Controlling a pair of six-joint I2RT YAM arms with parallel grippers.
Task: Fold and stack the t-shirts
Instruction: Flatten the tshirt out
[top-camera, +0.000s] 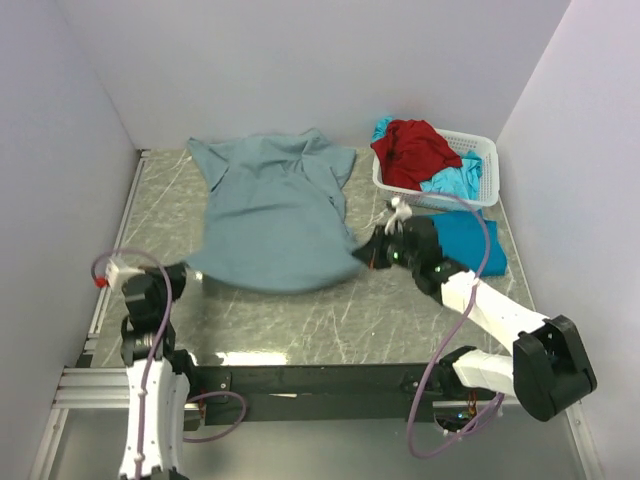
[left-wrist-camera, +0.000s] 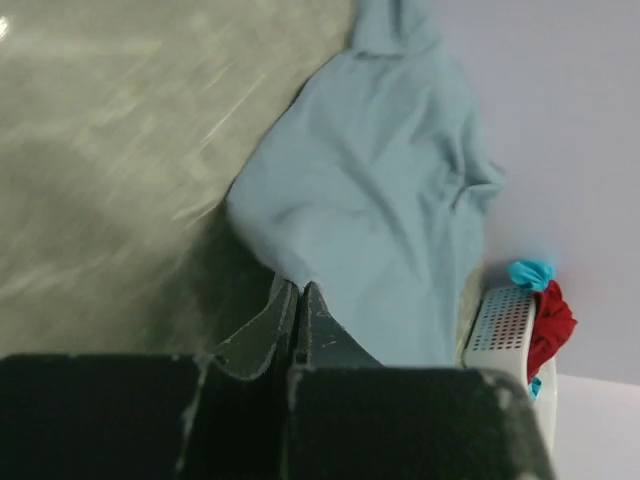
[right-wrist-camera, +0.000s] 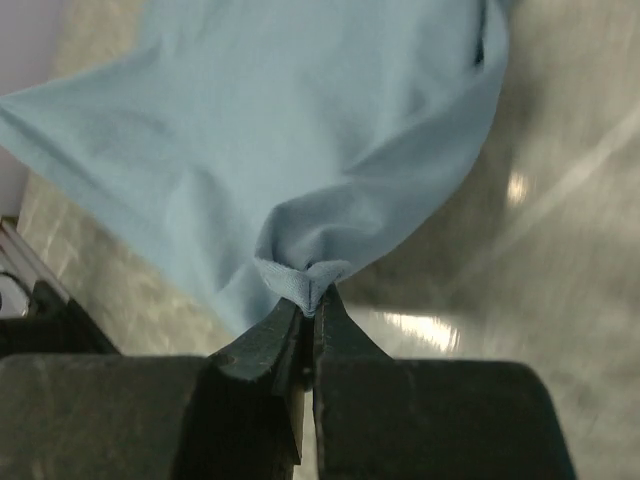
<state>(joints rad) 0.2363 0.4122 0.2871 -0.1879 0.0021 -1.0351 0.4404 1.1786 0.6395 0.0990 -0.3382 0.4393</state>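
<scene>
While the left gripper (left-wrist-camera: 297, 296) and right gripper (right-wrist-camera: 309, 303) clamped its near corners, grey-blue t-shirt (top-camera: 275, 215) stretched wide, lightly wrinkled, collar far.

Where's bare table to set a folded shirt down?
Free: the strip of table between the near hem of the grey-blue shirt and the near edge; also left of that shirt. Crowded: far right, basket with a turquoise shirt before it.

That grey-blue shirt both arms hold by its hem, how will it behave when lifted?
Probably very floppy: the grey-blue shirt bunches into folds where the right gripper pinches it. Likely light: a small pinch of hem lifts its edge. Its far end may drag on the table.
</scene>
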